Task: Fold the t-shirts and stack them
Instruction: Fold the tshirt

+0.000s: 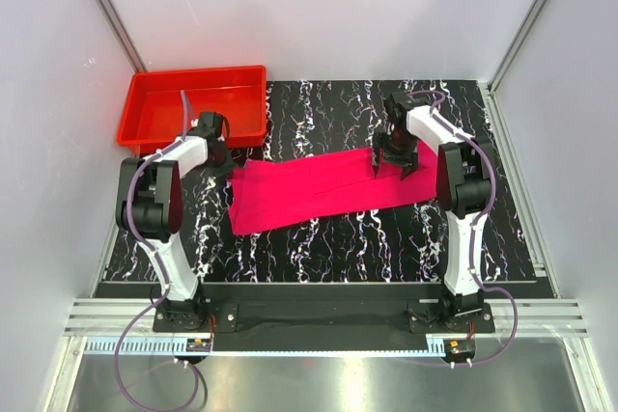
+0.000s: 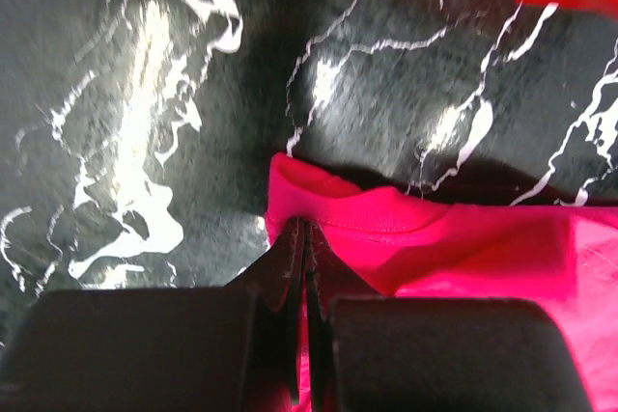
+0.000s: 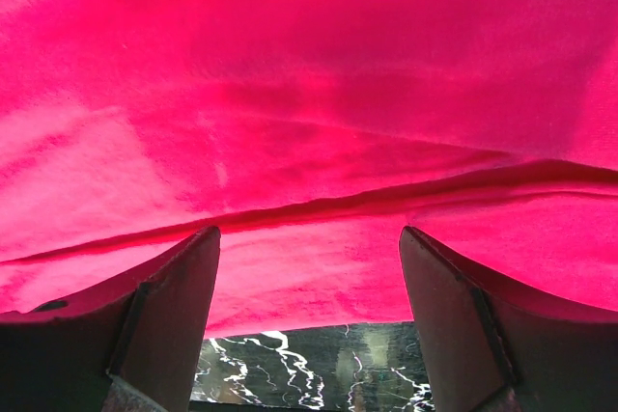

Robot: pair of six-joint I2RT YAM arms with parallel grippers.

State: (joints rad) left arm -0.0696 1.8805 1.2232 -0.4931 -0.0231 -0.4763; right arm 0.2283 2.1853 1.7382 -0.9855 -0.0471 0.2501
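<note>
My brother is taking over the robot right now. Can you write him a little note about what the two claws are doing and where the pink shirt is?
The left gripper is shut, pinching the far left corner of the t-shirt, close to the red tray.
The right gripper is open, low over the shirt's right end, holding nothing.
The shirt lies as a long band across the table, outside the tray.
Done: it looks folded lengthwise, probably once.
Left: the crosswise folds, then stacking.

The t-shirt [image 1: 319,190] lies in a wide band, left gripper [image 1: 228,163] at its left end, right gripper [image 1: 389,169] over its right end, red tray [image 1: 193,74] far left.
</note>
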